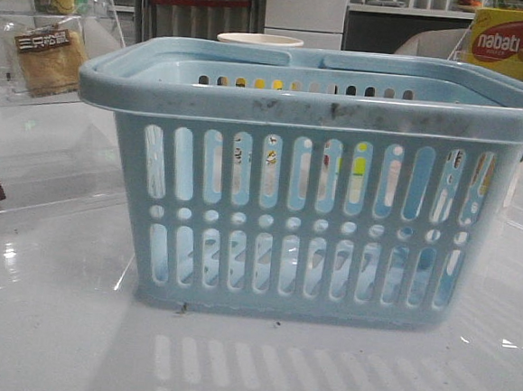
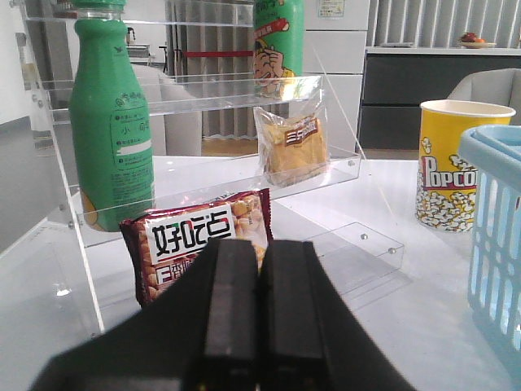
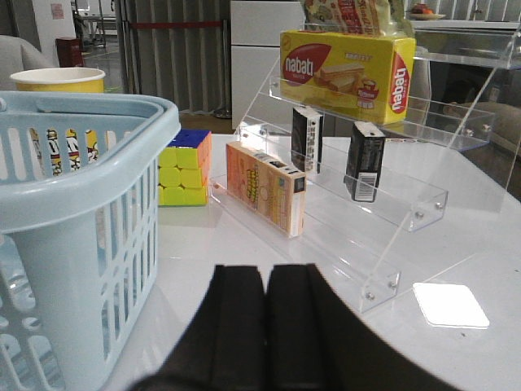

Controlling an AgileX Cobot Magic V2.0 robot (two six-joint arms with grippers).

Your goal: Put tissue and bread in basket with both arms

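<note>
1. Both arms are at the start of the reach. The left hand (image 2: 259, 318) has its fingers pressed together and holds nothing; the right hand (image 3: 265, 326) is likewise closed and empty.
2. The bread (image 2: 295, 147) stands tilted on a step of the clear acrylic shelf (image 2: 203, 90) at the far left. I judge the left hand should part its fingers first, then come in above the brown snack packet (image 2: 198, 244) leaning below the bread, so as not to knock it or the green bottle (image 2: 110, 130).
3. Two small black packs stand upright on the right-hand stepped rack; the nearer one, the tissue (image 3: 364, 160), suits the right hand. It looks light and could tip, so close on it gently.
4. The basket (image 1: 314, 100) sits mid-bench. Through the slots I cannot see anything lying in it.
</note>
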